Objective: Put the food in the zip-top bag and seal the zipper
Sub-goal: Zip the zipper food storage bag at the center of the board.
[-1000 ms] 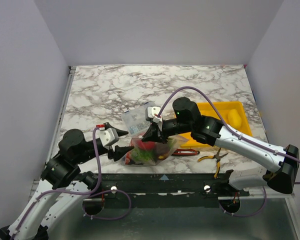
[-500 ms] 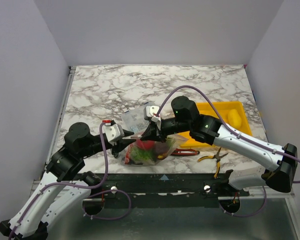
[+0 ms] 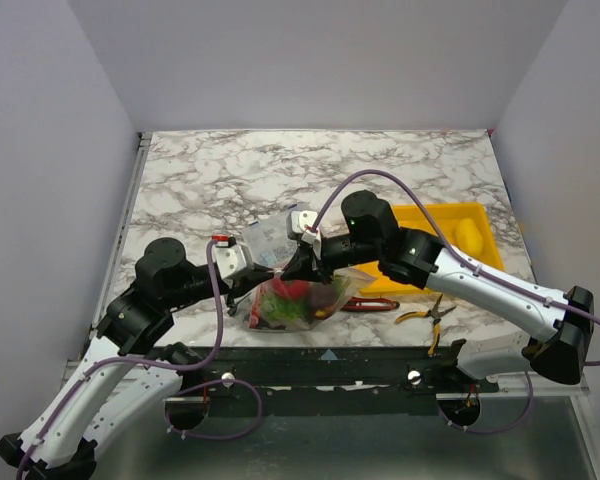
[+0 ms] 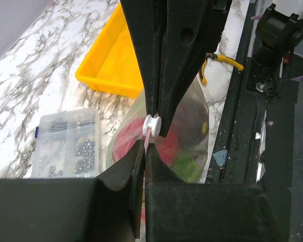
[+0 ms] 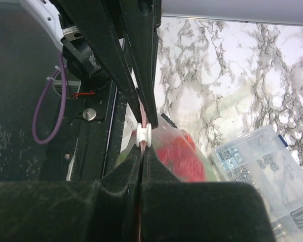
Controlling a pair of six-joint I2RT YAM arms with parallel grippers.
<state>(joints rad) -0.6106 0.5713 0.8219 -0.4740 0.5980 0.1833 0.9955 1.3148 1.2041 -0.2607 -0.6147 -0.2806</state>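
Where the left arm reaches: left end effector (image 3: 268, 271) sits at the bag's raised mouth, reaching in from the left.
Left grip: fingers (image 4: 138, 166) are clenched on the zipper (image 4: 150, 135), with no gap between them.
Zip-top bag (image 3: 298, 302): lies on the surface (image 3: 200, 180) near its front edge, between the two arms. Its mouth edge points upward and its belly sags below.
Long axis: runs roughly left to right in the top view.
Food (image 3: 292, 292): red, green and dark pieces are inside the bag.
White piece (image 4: 152, 122): sits on the zipper, at the right fingertips.
Right end effector (image 3: 288, 270): clenched on the same strip, tip to tip with the left one.
Behind the bag: clear parts box (image 3: 265, 240).
Further right: knife (image 3: 372, 304), pliers (image 3: 426, 314), and yellow tray (image 3: 435, 218) holding a yellow fruit (image 3: 468, 236).
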